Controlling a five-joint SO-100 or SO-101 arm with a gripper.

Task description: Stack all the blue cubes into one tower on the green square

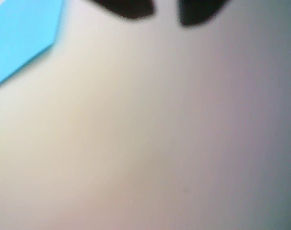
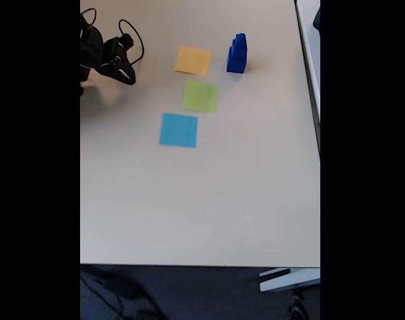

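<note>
Black gripper (image 1: 167, 17) fingertips are shut, holding nothing. Dark blue solid cubes (image 2: 237, 53) are standing stacked at two o'clock from the lime paper square (image 2: 201, 96); probably light, rigid, best pinched across flat sides.

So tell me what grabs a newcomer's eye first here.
The blue cubes stand stacked as a small tower on the bare table, right of the orange-yellow square in the fixed view. The green square and light-blue square lie bare below; the black gripper hovers far left.
</note>
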